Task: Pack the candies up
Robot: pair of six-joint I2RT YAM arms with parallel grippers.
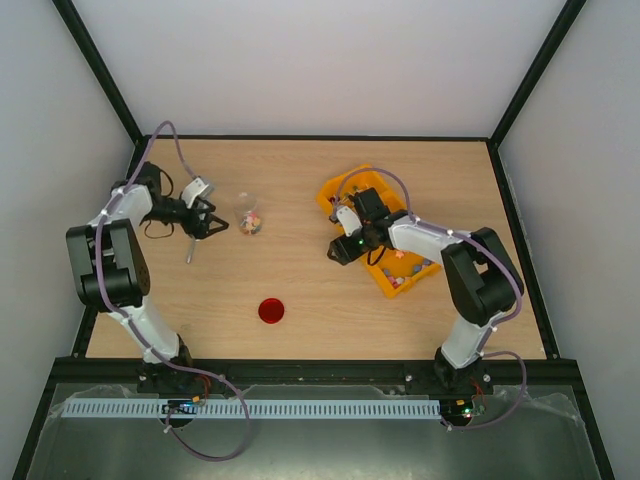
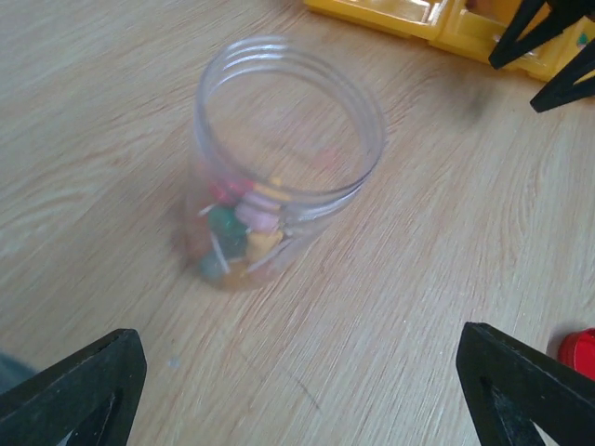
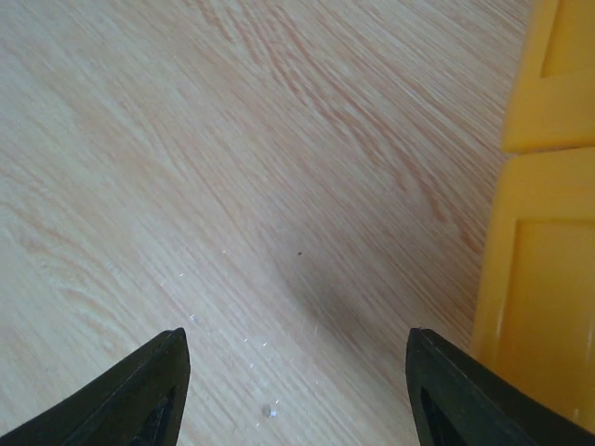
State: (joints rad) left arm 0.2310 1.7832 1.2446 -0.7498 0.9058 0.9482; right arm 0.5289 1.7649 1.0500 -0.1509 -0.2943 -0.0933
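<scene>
Pastel candies (image 2: 237, 232), probably light, hard and roll-prone, lie in the clear jar (image 2: 279, 139); more sit in the yellow tray (image 1: 328, 192) at its three o'clock. Both the left gripper (image 2: 297, 342) and right gripper (image 3: 296, 339) stand open, empty; pinch sweets singly, gently.

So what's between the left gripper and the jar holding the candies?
Only bare tabletop. In the left wrist view, the open left gripper sits apart from the clear jar, candies inside it.
</scene>
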